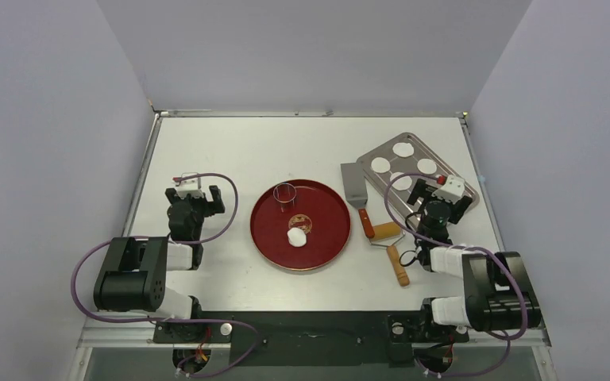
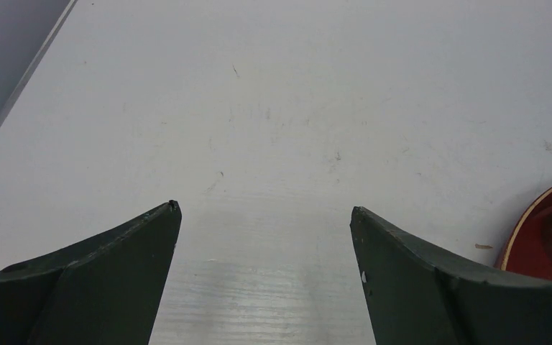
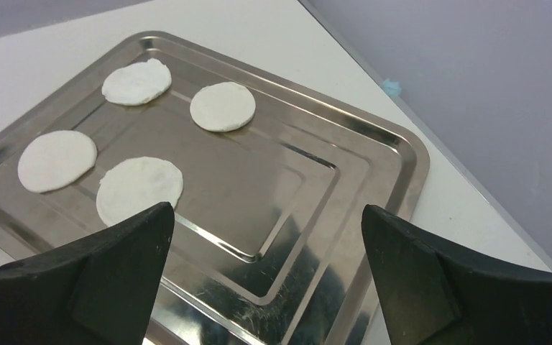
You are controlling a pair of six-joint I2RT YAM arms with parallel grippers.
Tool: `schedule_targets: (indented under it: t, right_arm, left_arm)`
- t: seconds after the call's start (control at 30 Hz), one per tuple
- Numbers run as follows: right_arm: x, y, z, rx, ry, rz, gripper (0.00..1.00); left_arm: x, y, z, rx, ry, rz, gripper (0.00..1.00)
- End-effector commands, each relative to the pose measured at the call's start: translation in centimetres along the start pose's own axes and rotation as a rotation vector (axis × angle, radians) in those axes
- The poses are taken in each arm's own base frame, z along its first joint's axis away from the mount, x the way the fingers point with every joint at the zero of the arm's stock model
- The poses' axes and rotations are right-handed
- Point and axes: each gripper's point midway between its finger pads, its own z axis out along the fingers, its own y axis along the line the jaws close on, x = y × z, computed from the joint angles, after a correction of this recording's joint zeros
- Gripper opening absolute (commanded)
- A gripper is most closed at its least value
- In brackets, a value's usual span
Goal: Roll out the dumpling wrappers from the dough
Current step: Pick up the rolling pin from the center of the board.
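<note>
Wide-apart right gripper [image 3: 266, 207] over tray [image 3: 392, 147], four dumpling wrappers [image 3: 222, 106] flat

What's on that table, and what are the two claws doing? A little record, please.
Centre: dough lump and metal ring on red tray
Right: four wrappers on steel tray
Between trays: spatula, roller
Left gripper: open, over bare table
Right gripper: open, above steel tray

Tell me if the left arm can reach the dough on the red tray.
Probably yes. The left gripper hangs open just left of the red tray, and nothing stands between it and the dough.
</note>
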Motion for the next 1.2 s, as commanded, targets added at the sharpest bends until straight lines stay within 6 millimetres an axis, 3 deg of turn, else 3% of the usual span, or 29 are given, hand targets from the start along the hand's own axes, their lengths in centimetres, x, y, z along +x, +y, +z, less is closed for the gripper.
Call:
schedule_targets:
  t: [0.0, 0.03, 0.07, 0.1, 0.13, 0.17, 0.2, 0.23, 0.27, 0.3, 0.33, 0.47, 0.5, 0.53, 0.63, 0.67, 0.7, 0.73, 0.77, 0.8, 0.83, 0.87, 0.9, 0.97, 1.17]
  right_arm:
    - [-3.8, -0.8, -0.1, 0.074, 0.012, 0.051, 1.00]
    - [-7.0, -0.7, -0.4, 0.081, -0.038, 0.144, 1.00]
    - [-5.9, -1.3, -1.0, 0.108, 0.035, 0.150, 1.00]
    - [-8.3, -1.2, -1.5, 0.102, -0.002, 0.215, 1.00]
    - [-7.1, -1.1, -2.2, 0.096, 0.071, 0.215, 0.99]
    - [-8.5, -0.9, -2.8, 0.072, 0.061, 0.238, 0.98]
    - [-7.3, -0.4, -3.7, 0.039, 0.132, 0.223, 0.96]
    - [-7.8, -0.1, -4.5, 0.007, 0.142, 0.234, 0.95]
    - [-6.1, -0.4, -5.6, 0.018, 0.216, 0.239, 0.95]
    - [-6.2, -0.6, -6.4, 0.018, 0.222, 0.268, 0.94]
    - [-4.5, -0.9, -7.5, 0.053, 0.292, 0.330, 0.94]
    - [1.1, 0.7, -10.9, -0.009, 0.480, 0.486, 0.88]
    - [1.8, 1.1, -11.8, -0.032, 0.518, 0.494, 0.86]
    - [2.7, 1.6, -12.6, -0.056, 0.545, 0.485, 0.84]
    - [3.6, 2.6, -15.1, -0.119, 0.577, 0.404, 0.82]
    - [3.5, 2.6, -15.6, -0.118, 0.580, 0.389, 0.82]
    - [4.3, 2.1, -16.5, -0.092, 0.608, 0.351, 0.82]
    - [4.1, 1.8, -16.7, -0.068, 0.603, 0.338, 0.82]
    - [4.9, 2.2, -17.7, -0.079, 0.639, 0.332, 0.82]
    - [5.5, 2.3, -18.2, -0.078, 0.655, 0.325, 0.82]
    - [6.1, 3.1, -19.2, -0.104, 0.687, 0.324, 0.82]
    - [6.8, 3.1, -19.6, -0.100, 0.702, 0.311, 0.82]
    - [7.3, 3.5, -20.6, -0.115, 0.726, 0.305, 0.82]
    - [8.0, 3.7, -21.5, -0.121, 0.733, 0.267, 0.82]
    - [9.5, 3.4, -21.9, -0.071, 0.722, 0.122, 0.87]
  left_arm:
    - [-1.0, -0.3, 0.3, 0.005, -0.031, -0.008, 0.89]
    - [-1.1, -0.3, 0.3, 0.006, -0.032, -0.009, 0.89]
    - [-1.0, -0.2, 0.3, 0.004, -0.031, -0.009, 0.89]
    - [-1.0, -0.3, 0.3, 0.006, -0.031, -0.009, 0.89]
    - [-1.0, -0.2, 0.3, 0.004, -0.031, -0.009, 0.89]
    - [-1.0, -0.2, 0.3, 0.004, -0.032, -0.009, 0.91]
    - [-1.1, -0.3, 0.3, 0.005, -0.033, -0.009, 0.91]
    - [-1.0, -0.2, 0.3, 0.005, -0.032, -0.009, 0.92]
    - [-1.0, -0.2, 0.3, 0.006, -0.032, -0.010, 0.93]
    - [-1.0, -0.4, 0.2, 0.016, -0.033, -0.009, 0.93]
    - [-1.1, -0.6, 0.3, 0.027, -0.032, -0.004, 0.93]
    - [-2.5, -0.5, 0.3, 0.041, 0.014, -0.020, 0.93]
    - [-5.0, -0.3, 0.6, 0.050, -0.026, -0.026, 0.93]
    - [-5.2, -0.4, 0.6, 0.064, 0.005, -0.014, 0.93]
    - [-6.4, -2.7, -0.4, 0.224, 0.031, 0.063, 0.93]
    - [-7.3, -3.7, -0.5, 0.295, 0.023, 0.109, 0.93]
    - [-6.6, -4.2, -1.0, 0.328, 0.079, 0.116, 0.93]
    - [-7.8, -5.1, -1.1, 0.386, 0.073, 0.145, 0.93]
    - [-6.7, -5.4, -1.7, 0.413, 0.149, 0.139, 0.93]
    - [-8.0, -6.0, -1.7, 0.451, 0.145, 0.152, 0.93]
    - [-7.4, -6.2, -2.2, 0.467, 0.206, 0.140, 0.93]
    - [-8.9, -6.7, -2.2, 0.492, 0.192, 0.145, 0.93]
    - [-8.6, -6.8, -2.6, 0.504, 0.225, 0.137, 0.93]
    - [-9.3, -7.3, -3.1, 0.532, 0.241, 0.132, 0.93]
    - [-10.7, -8.3, -3.7, 0.586, 0.202, 0.141, 0.93]
